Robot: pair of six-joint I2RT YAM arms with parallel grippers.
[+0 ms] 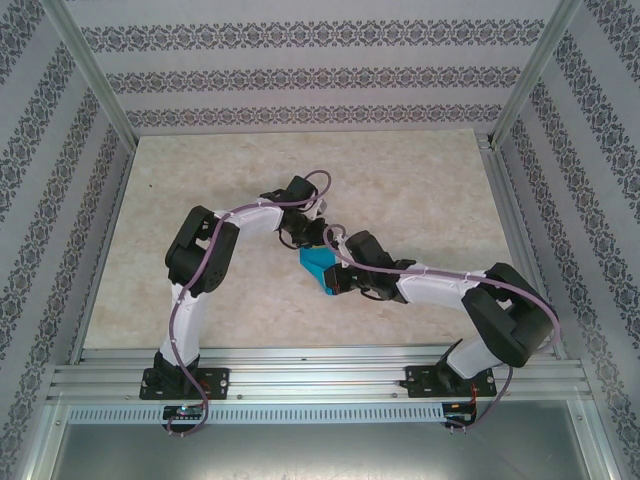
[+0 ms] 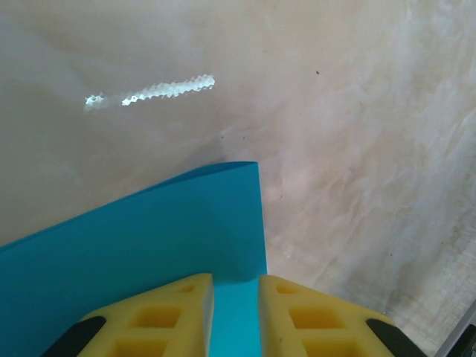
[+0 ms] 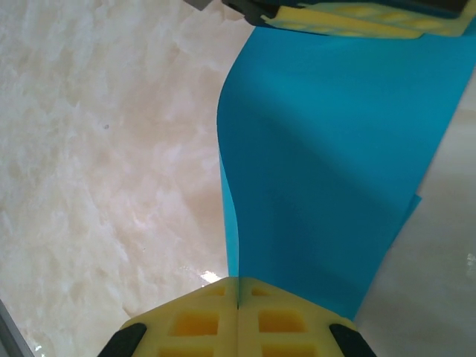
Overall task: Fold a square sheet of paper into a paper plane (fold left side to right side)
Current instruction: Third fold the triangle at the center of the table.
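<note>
Bottom centre of the right wrist view: right gripper [image 3: 238,288] pressed fully shut, pinching the near edge of the paper [image 3: 320,163]. Rises from those pads as a curved cyan sheet, bowed along its left side, reaching yellow pads at the top edge of the frame. Bottom centre of the left wrist view: left gripper [image 2: 236,282] with jaws a little apart, a blue strip lying in the gap, pads not closed on it. Spreads beyond toward the lower left, one corner at mid-frame. From above, sits at frame centre between both grippers, over the pale marbled table [image 1: 200,190]. Farther up and at both sides, patterned walls [image 1: 300,70].
</note>
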